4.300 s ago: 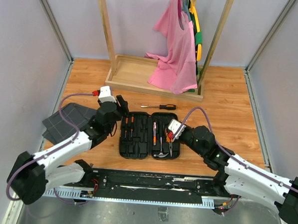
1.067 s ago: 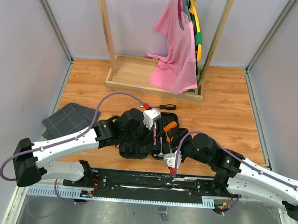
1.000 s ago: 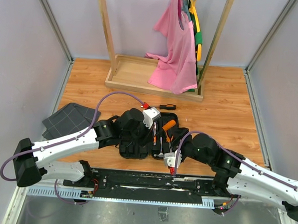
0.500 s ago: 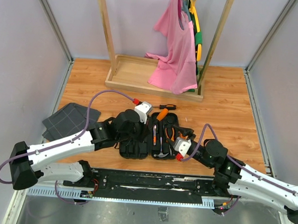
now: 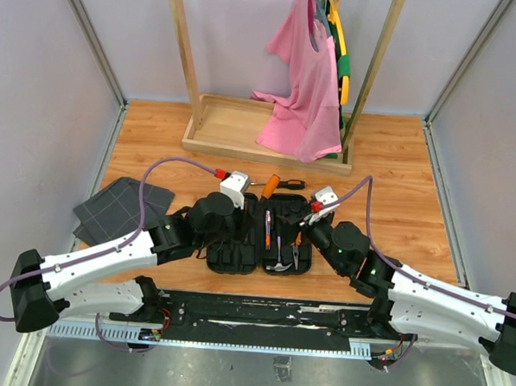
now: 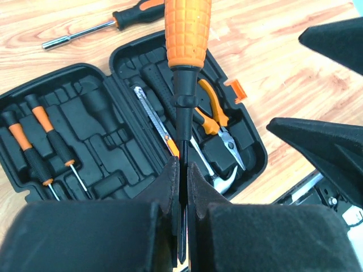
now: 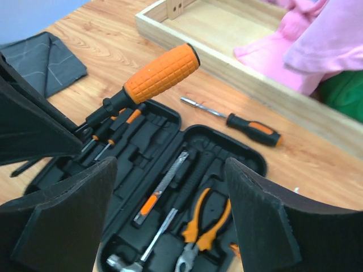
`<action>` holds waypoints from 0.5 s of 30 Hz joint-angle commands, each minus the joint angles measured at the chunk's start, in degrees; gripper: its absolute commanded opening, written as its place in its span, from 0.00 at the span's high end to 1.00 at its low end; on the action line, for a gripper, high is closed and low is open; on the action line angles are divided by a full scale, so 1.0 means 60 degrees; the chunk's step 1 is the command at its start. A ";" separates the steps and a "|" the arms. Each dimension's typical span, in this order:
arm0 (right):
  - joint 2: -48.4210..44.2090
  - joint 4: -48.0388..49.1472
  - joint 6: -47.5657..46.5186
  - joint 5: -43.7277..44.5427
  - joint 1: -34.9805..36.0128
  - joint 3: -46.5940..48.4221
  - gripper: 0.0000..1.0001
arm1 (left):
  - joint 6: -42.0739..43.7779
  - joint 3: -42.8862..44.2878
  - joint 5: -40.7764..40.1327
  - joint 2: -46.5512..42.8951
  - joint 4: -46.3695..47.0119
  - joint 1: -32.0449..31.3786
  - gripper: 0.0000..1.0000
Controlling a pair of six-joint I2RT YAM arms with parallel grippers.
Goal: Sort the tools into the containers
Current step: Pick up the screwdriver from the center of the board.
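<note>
- Screwdriver (image 6: pixel 187 31) is pinched by its black shaft in the left gripper (image 6: pixel 180 175), whose fingers press tight against it. Its orange handle points away from the wrist, in the air above the case (image 6: pixel 249 141).
- Case lies open and flat on the table (image 5: pixel 389 174), just ahead of both arm bases.
- Left half of the case holds two small screwdrivers (image 6: pixel 34 139), side by side in their slots.
- Right half holds pliers (image 6: pixel 218 122), a hammer (image 7: pixel 116 262) with its steel head at the near end, and a slim steel tool (image 6: pixel 156 122) with an orange part (blade or file, I cannot tell which).
- Right gripper (image 7: pixel 170 170) hovers over the right half, fingers spread wide and gripping nothing.
- Loose screwdriver (image 7: pixel 244 126) lies on the table just beyond the case, apart from it, shaft toward the left.
- Grey fabric (image 5: pixel 119 207) lies on the table to the left of the case, not touching it.
- Wooden rack (image 5: pixel 244 127) stands at the far side, with a pink shirt (image 5: pixel 303 83) hanging on it.
</note>
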 commanded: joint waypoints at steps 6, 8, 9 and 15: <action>0.0990 -0.0404 0.3392 -0.0239 -0.0247 0.0609 0.21 | -0.0643 -0.0408 -0.1392 -0.0495 0.0715 0.0011 1.00; 0.0944 -0.0362 0.3524 -0.0121 -0.0247 0.0619 0.22 | -0.0666 -0.0495 -0.1492 -0.0611 0.0806 0.0018 0.99; 0.0922 -0.0365 0.3675 0.0119 -0.0258 0.0613 0.24 | -0.0669 -0.0528 -0.1512 -0.0670 0.0853 0.0015 0.99; 0.0822 -0.0408 0.6149 -0.0184 -0.1394 0.0513 0.27 | -0.0594 -0.0627 -0.1501 -0.0825 0.0984 0.0017 1.00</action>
